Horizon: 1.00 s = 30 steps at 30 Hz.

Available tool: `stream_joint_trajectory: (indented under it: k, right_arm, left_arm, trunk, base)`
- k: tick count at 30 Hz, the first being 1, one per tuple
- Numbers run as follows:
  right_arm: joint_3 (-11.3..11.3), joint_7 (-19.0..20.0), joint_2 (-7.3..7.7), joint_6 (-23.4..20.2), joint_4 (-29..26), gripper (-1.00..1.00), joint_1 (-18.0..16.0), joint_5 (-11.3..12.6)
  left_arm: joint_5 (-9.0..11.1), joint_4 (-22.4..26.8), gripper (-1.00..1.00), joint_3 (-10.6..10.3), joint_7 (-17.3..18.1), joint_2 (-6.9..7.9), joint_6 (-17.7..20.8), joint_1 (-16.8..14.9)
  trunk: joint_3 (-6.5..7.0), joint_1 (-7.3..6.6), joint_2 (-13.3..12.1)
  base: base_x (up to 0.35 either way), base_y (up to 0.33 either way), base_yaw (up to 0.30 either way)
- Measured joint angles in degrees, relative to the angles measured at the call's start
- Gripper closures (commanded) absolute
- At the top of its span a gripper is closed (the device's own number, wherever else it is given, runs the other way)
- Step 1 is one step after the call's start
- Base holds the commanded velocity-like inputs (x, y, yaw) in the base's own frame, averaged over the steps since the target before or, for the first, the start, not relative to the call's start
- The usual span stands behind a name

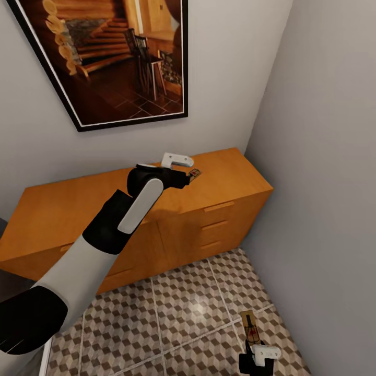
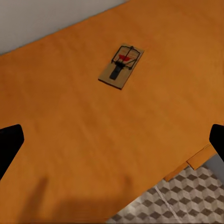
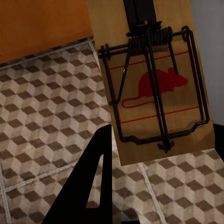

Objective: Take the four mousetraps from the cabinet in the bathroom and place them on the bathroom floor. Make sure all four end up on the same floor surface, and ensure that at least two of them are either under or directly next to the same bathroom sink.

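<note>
One mousetrap (image 1: pixel 195 174) lies flat on top of the orange-brown cabinet (image 1: pixel 62 209), near its back right. My left gripper (image 1: pixel 189 171) hovers just above and short of it, open. In the left wrist view that mousetrap (image 2: pixel 121 66) lies ahead, well beyond the spread dark fingers (image 2: pixel 9 144). My right gripper (image 1: pixel 253 343) hangs high over the cube-patterned bathroom floor (image 1: pixel 183 308), shut on a second mousetrap (image 1: pixel 250 325). Up close, this held mousetrap (image 3: pixel 154 84) shows its wire and red mouse print above the tiles. The sink is out of view.
The cabinet fills a corner between the back wall and the grey right wall (image 1: pixel 324 183). A large framed picture (image 1: pixel 104 57) hangs above it. Drawer handles (image 1: pixel 219 207) face the open tiled floor in front.
</note>
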<state>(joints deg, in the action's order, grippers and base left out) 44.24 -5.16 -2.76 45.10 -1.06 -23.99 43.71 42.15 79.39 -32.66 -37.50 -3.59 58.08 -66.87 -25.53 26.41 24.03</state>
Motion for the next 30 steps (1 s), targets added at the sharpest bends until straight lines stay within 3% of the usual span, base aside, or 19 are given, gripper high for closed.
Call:
stream_joint_trajectory:
  k: [9,14,30]
  right_arm:
    - [0.01,0.00,0.02,0.00,-0.01,1.00,-0.01,-0.01]
    - [0.00,0.00,0.00,0.00,-0.01,1.00,0.02,0.00]
    - [0.00,0.00,-0.04,0.00,-0.01,1.00,-0.01,0.00]
  left_arm:
    - [-0.10,0.32,-1.00,-0.07,8.86,4.23,-0.21,0.97]
    - [-0.12,0.53,-1.00,-0.05,10.49,6.00,-0.22,1.03]
    - [-0.09,0.97,-1.00,-0.05,10.93,6.52,-0.27,1.04]
  trunk:
    - [0.00,0.00,0.00]
    - [0.00,0.00,0.00]
    - [0.00,0.00,0.00]
  base:
    - [0.000,0.000,0.000]
    - [0.000,0.000,0.000]
    - [0.000,0.000,0.000]
